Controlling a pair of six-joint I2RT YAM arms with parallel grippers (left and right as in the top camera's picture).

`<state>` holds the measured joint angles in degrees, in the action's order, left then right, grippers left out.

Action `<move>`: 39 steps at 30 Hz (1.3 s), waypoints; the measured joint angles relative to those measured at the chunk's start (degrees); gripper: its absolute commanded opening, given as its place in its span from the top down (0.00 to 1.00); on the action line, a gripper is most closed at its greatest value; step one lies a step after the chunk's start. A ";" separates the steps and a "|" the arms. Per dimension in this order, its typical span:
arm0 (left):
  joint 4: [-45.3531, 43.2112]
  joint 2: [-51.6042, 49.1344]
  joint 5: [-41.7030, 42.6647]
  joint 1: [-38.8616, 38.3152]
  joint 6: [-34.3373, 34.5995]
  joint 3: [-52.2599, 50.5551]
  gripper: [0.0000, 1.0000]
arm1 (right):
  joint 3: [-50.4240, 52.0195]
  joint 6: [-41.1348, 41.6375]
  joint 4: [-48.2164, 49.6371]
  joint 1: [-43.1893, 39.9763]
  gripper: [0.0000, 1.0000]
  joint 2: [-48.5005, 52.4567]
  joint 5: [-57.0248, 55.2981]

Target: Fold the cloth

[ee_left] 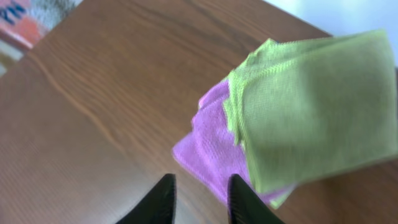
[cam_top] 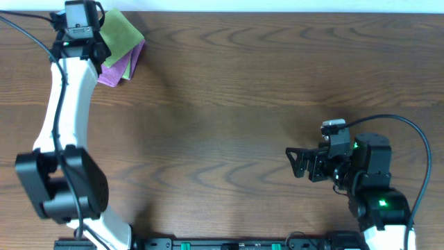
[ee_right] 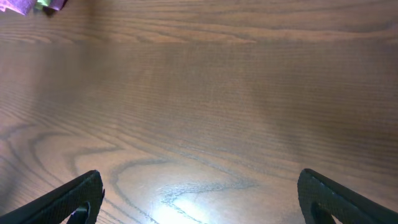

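The lime-green cloth [cam_top: 121, 29] lies folded at the table's far left corner, partly on top of a purple cloth [cam_top: 118, 68]. In the left wrist view the green cloth [ee_left: 311, 106] covers most of the purple cloth [ee_left: 208, 149]. My left gripper [ee_left: 200, 186] hovers just before the purple cloth's near edge, its fingers a little apart with nothing between them. In the overhead view it [cam_top: 94, 50] sits right beside the cloths. My right gripper [ee_right: 199, 180] is wide open and empty over bare wood, far from the cloths [cam_top: 295, 162]. No white tag shows.
The brown wooden table [cam_top: 243, 104] runs from the cloths to the right arm. The table's far edge [cam_top: 277, 12] lies just behind the cloths. A small bit of both cloths shows at the top left of the right wrist view [ee_right: 37, 5].
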<state>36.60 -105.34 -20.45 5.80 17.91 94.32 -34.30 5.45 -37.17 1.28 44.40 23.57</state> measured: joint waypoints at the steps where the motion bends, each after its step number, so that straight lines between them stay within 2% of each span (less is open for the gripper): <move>1: 1.20 1.11 0.44 0.00 -0.15 0.00 0.74 | 0.00 0.00 -0.02 0.00 0.01 0.00 0.00; 4: 5.73 5.18 1.57 0.00 -0.28 0.00 0.50 | 0.00 0.00 0.04 0.00 0.01 0.00 0.00; 5: 6.95 6.47 1.86 0.00 -0.70 0.00 0.39 | 0.00 0.00 0.07 0.00 0.01 0.00 0.00; 6: 8.39 8.04 2.12 0.00 -0.79 0.00 0.21 | 0.00 0.00 0.07 0.00 0.01 0.00 0.00; 8: 11.54 10.82 2.34 0.00 -0.98 0.00 0.05 | 0.00 0.00 0.09 0.00 0.01 0.00 0.00; 20: 30.10 30.42 3.30 0.00 -1.07 0.15 0.05 | 0.00 0.00 0.11 0.00 0.01 0.00 0.00; 22: 37.92 33.57 5.16 0.00 -1.05 0.15 0.05 | 0.00 0.00 0.07 0.00 0.01 -0.02 0.00; 25: 41.29 36.30 8.63 0.00 -1.73 0.15 0.05 | 0.00 0.00 0.07 0.00 0.01 0.00 0.02; 34: 41.53 39.36 16.90 0.00 -7.48 -0.50 0.05 | 0.00 0.00 0.09 0.00 0.01 0.00 0.00; 39: 32.74 40.48 20.98 0.00 -7.91 -9.92 0.05 | 0.02 0.02 0.11 0.00 0.01 0.00 0.00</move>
<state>69.34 -64.86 0.54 5.80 10.00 84.40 -34.28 5.48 -37.06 1.28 44.40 23.57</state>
